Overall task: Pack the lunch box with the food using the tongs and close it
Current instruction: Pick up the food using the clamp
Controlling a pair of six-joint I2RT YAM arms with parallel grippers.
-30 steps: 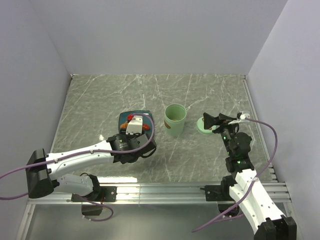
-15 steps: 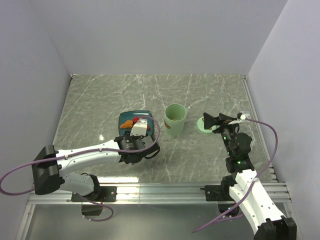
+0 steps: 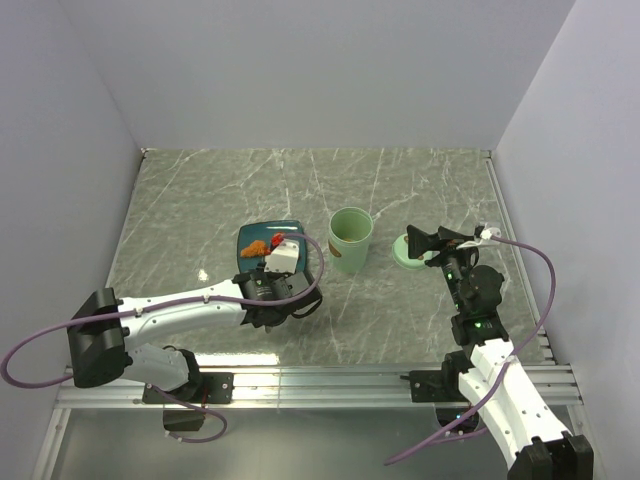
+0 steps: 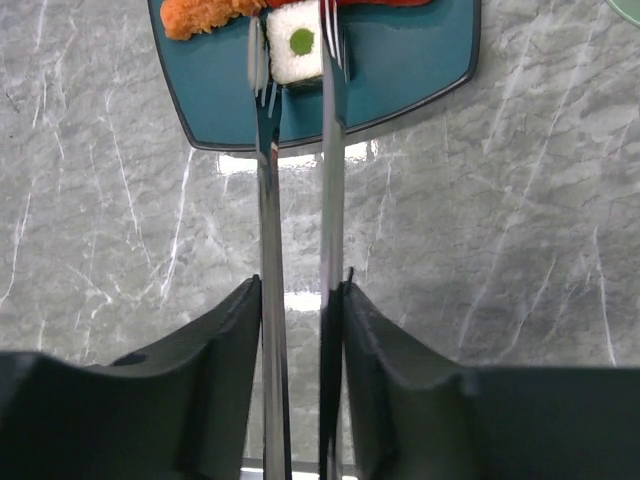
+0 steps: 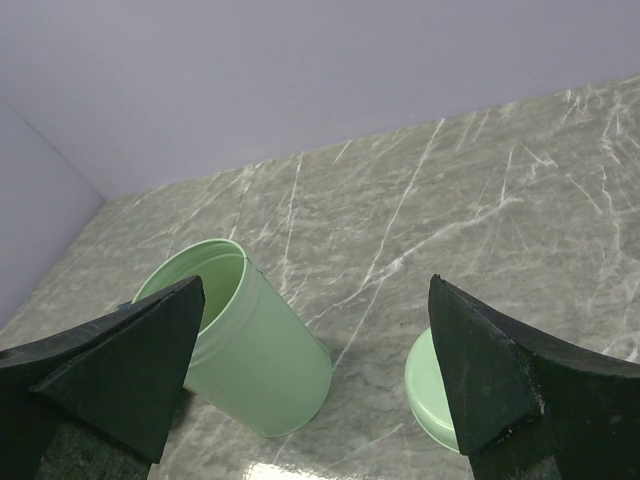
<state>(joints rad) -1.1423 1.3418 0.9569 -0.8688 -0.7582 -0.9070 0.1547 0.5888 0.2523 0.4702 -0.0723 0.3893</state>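
Left gripper [image 4: 298,300] squeezes the slim steel tongs [image 4: 331,200] so both tips hug the white green-dotted food cube [image 4: 296,42] on the dark teal square plate [image 4: 410,60]. Looks clamped, ready for lifting.

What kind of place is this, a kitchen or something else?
Probably a robot test booth, not a kitchen: plain walls box in a marble-patterned table, a left arm and right arm are bolted to a metal rail, and the only meal is toy food on a teal plate.
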